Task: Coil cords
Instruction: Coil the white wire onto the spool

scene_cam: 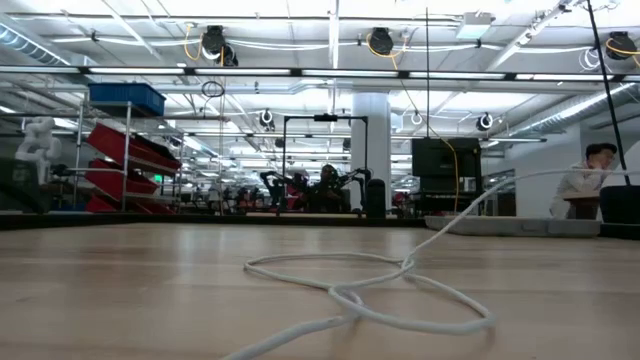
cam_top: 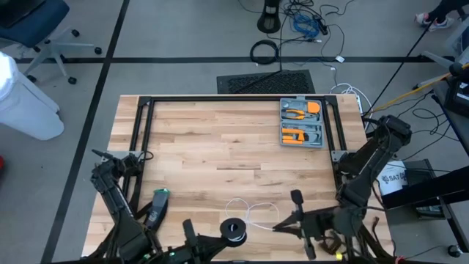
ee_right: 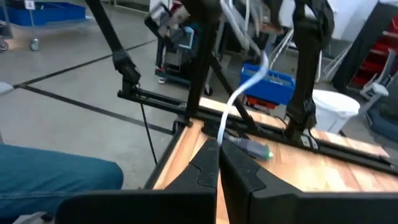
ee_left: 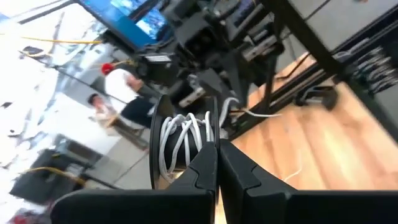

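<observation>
- Step in hand, by my reading: winding the thin white cord onto a small round dark spool at the table's near edge, between the two arms.
- Left gripper: fingers pressed together, clamped on the spool's dark rim; white turns already criss-cross its core in the left wrist view. The bundle is partly wound.
- Right gripper: fingers closed, pinching the cord; the cord runs up and away from the tips in the right wrist view. Seen from above, it sits just right of the spool.
- Slack: a loose loop lies on the light wooden table, just beyond the spool, crossing over itself in the low view.
- To do it well: hold the spool steady, and lead the cord round it with light, even tension so each turn lands next to the previous one.
- Watch the crossing in the loop; it could pull into a knot if drawn tight. Feed slack out first.
- Grey tray of orange tools sits well apart, no obstacle.
</observation>
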Robot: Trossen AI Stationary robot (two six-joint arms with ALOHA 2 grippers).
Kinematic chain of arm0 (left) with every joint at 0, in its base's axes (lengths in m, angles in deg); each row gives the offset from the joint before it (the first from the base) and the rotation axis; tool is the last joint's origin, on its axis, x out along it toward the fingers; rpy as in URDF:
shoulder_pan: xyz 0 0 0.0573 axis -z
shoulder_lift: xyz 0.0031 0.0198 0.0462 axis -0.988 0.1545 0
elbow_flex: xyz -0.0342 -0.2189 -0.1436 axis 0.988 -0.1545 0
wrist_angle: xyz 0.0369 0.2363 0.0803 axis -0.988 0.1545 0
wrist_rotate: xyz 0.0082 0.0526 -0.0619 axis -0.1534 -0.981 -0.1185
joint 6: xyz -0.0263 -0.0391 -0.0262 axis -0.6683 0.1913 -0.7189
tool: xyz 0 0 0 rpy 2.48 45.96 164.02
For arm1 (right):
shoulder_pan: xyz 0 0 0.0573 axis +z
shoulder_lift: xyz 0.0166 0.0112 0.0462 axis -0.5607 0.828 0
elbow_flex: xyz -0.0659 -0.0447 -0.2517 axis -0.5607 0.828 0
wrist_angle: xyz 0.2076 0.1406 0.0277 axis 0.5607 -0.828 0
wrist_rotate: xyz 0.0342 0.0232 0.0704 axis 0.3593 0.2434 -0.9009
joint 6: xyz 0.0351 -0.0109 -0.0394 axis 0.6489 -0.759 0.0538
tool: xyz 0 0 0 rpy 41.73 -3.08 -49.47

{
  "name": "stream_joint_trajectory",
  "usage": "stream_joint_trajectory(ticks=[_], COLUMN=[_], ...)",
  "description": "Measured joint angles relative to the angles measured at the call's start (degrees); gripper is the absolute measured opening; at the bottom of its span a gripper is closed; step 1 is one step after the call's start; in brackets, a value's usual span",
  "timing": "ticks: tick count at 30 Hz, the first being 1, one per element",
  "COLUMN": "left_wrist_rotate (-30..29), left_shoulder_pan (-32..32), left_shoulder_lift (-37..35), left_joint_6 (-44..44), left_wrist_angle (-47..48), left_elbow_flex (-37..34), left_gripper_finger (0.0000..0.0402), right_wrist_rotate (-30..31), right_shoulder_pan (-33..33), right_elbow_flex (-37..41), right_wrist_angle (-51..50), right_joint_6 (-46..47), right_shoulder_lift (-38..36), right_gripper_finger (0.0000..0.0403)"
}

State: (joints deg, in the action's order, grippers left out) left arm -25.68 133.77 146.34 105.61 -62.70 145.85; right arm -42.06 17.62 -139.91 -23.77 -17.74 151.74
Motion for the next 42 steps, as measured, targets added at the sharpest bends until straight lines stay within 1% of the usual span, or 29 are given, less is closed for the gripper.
stream_joint_trajectory(ticks=[4,7,11,15,17,20,23,26,34,40,42], left_wrist_rotate=[7.53,10.66,14.6,21.42,22.87,23.45,27.68,31.36,31.81,38.53,40.43], left_shoulder_pan=[-1.32,-2.5,-3.69,-4.39,-4.36,-4.42,-4.45,-4.42,-4.8,-6.84,-7.48], left_shoulder_lift=[0.0,0.0,0.0,0.02,0.02,0.02,0.02,0.02,0.02,0.02,0.02], left_joint_6=[-3.2,-4.88,-6.79,-8.4,-8.79,-9.54,-9.6,-9.66,-12.5,-12.66,-12.66], left_wrist_angle=[1.95,3.15,5.49,7.65,8.01,8.77,9.49,9.76,13.69,12.49,12.48], left_elbow_flex=[0.0,0.0,0.0,-0.01,-0.02,-0.01,-0.02,-0.02,-0.02,-0.02,-0.02], left_gripper_finger=[0.0004,0.0003,0.0003,0.0002,0.0002,0.0002,0.0002,0.0001,0.0001,0.0001,0.0001], right_wrist_rotate=[-0.16,-0.64,-0.62,-0.37,-0.34,0.01,1.0,2.95,3.77,3.54,2.22], right_shoulder_pan=[0.15,0.15,0.15,0.13,0.13,0.15,0.15,0.13,0.13,-1.14,-1.99], right_elbow_flex=[-4.39,-9.61,-18.81,-27.96,-31.84,-37.47,-41.74,-44.05,-45.29,-45.29,-45.29], right_wrist_angle=[0.06,-1.93,-10.54,-18.78,-21.85,-26.95,-30.41,-32.6,-34.05,-34.12,-34.14], right_joint_6=[-3.64,-6.5,-7.83,-8.95,-9.54,-9.63,-10.0,-11.06,-12.73,-15.27,-15.63], right_shoulder_lift=[2.79,6.19,11.55,16.74,18.88,21.9,23.95,24.98,25.21,25.32,25.38], right_gripper_finger=[0.0,0.0,0.0,0.0,0.0,0.0,0.0,0.0,0.0,0.0,0.0])
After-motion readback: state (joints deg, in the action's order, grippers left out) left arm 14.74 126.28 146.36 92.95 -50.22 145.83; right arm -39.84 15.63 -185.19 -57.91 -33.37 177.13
